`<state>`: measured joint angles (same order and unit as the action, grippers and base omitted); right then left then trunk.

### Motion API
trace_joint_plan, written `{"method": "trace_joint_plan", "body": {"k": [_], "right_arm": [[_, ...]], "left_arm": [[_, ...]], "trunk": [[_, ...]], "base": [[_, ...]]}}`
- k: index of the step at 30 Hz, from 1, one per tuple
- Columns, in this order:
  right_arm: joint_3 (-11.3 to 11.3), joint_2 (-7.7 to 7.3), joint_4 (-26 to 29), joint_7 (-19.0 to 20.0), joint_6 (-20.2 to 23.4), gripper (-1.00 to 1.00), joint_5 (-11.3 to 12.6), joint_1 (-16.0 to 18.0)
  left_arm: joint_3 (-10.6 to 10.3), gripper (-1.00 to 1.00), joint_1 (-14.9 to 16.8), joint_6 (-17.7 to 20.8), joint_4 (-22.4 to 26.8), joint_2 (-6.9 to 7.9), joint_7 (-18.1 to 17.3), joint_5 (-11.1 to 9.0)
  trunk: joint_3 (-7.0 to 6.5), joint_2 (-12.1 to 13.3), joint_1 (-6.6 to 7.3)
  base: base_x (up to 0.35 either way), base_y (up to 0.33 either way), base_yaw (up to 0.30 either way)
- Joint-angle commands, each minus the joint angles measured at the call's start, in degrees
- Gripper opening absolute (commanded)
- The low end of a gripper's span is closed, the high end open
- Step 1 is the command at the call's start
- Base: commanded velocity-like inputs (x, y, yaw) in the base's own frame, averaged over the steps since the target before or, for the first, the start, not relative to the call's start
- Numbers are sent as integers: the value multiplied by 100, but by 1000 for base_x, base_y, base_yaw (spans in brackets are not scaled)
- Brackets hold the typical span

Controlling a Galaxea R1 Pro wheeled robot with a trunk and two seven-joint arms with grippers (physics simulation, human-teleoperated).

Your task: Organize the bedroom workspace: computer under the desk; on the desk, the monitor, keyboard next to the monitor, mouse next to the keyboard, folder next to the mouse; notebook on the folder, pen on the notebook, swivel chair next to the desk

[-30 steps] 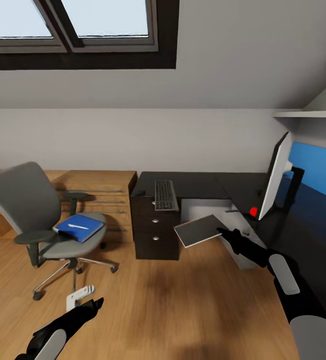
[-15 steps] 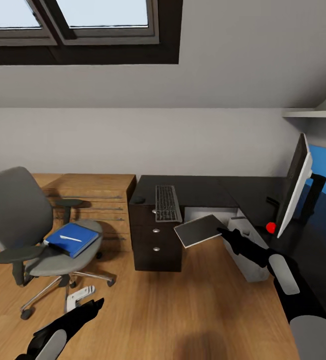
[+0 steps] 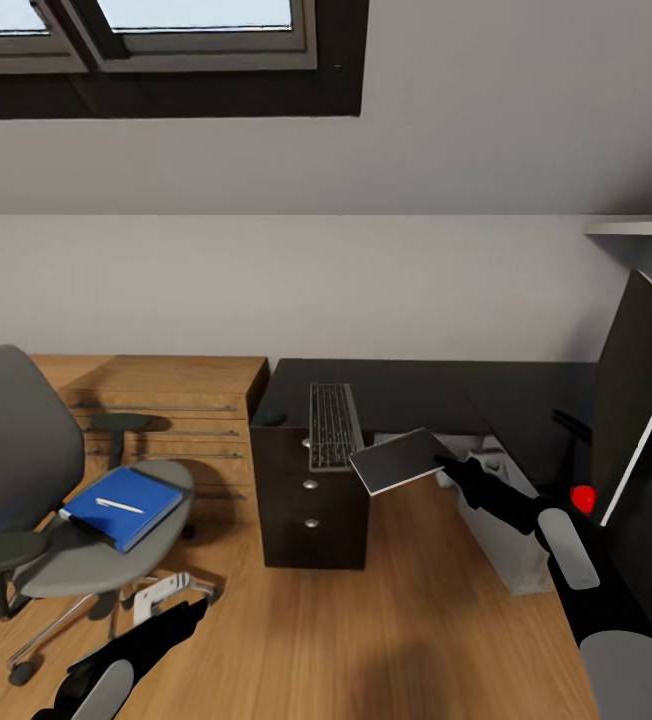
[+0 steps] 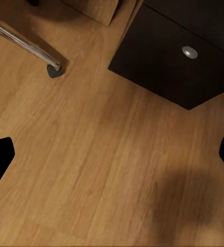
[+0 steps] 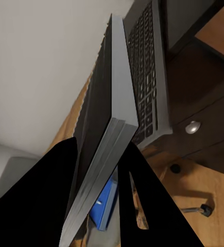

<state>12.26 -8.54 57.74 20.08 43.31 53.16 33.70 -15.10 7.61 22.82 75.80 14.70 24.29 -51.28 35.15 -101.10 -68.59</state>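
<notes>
Right pincer (image 3: 444,464): clamping edge of notebook (image 3: 398,461), holding it in air beside worktop (image 3: 406,385).
Left pincer (image 3: 194,612): hanging spread apart over wood floor (image 3: 386,630).
Keyboard (image 3: 331,424): lying on worktop, overhanging drawers.
Folder (image 3: 121,506): resting on swivel chair (image 3: 36,520) seat, pen (image 3: 118,506) lying on top.

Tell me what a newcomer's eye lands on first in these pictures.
First, the dark notebook, held out flat in the right tool above the floor in front of the black desk. Next, the bright blue folder with a white pen on it, lying on the grey swivel chair at left. The keyboard overhangs the desk's front edge.
</notes>
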Motion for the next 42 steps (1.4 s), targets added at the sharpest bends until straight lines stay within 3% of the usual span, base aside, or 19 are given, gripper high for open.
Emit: {"method": "trace_joint_plan", "body": {"k": [1, 13, 19, 21, 23, 24, 25, 27, 28, 29, 31, 34, 38, 42], "right_arm": [[14, 2, 2, 20, 35, -100, 11, 5], [6, 28, 14, 52, -51, -100, -2, 5], [44, 333, 248, 19, -339, -100, -11, 5], [46, 388, 301, -2, -373, -100, -6, 5], [50, 463, 355, -16, -415, -100, -2, 7], [54, 544, 387, -28, -504, -100, 0, 10], [56, 654, 477, -107, -845, -100, -7, 19], [57, 726, 575, -327, -1188, -100, -7, 25], [56, 836, 671, -1003, -1859, -100, 27, 37], [56, 859, 681, -1155, -2007, -100, 50, 41], [57, 947, 699, -1594, -2474, -100, 178, 52], [45, 1100, 695, -2223, -3338, -100, 559, 61], [15, 1189, 625, -2677, -4150, -100, 821, 63], [1, 1212, 314, -2801, -4420, -100, 873, 61]], "left_arm": [[-15, 100, 5, 1, -4, 6, 53, -55], [-15, 100, 5, 6, -76, 8, 55, -58], [-40, 100, 6, 3, -237, 5, 44, -64], [-117, 100, 5, 3, -341, 0, 42, -65], [-334, 100, 7, 0, -537, -13, 48, -66], [-557, 100, 7, -3, -748, -17, 55, -59], [-728, 100, 5, -5, -962, -22, 64, -62], [-801, 100, 5, -9, -1101, -25, 70, -61], [-854, 100, 9, -118, -1278, -24, 66, -62], [-860, 100, 8, -176, -1310, -23, 63, -63], [-874, 100, -2, -414, -1432, -22, 44, -60], [-940, 100, -16, -868, -1644, -26, 24, -58], [-1187, 100, -21, -1178, -1774, -22, 25, -65], [-1281, 100, -22, -1259, -1937, -23, 33, -67]], "trunk": [[6, -3, -2], [6, -3, -2], [6, -3, -2], [6, -3, -2], [6, -3, -2], [6, -3, -2], [6, -3, -2], [6, -3, -2], [6, -3, -2], [6, -3, -2], [6, -3, -2], [6, -3, -2], [6, -3, -2], [6, -3, -2]], "base": [[214, 0, 0], [44, 0, 0], [1, 0, 0], [0, 0, 0], [0, 0, 0], [0, 0, 0], [0, 0, 0], [0, 0, 0], [0, 0, 0], [0, 0, 0], [0, 0, 0], [0, 0, 0], [0, 0, 0], [0, 0, 0]]}}
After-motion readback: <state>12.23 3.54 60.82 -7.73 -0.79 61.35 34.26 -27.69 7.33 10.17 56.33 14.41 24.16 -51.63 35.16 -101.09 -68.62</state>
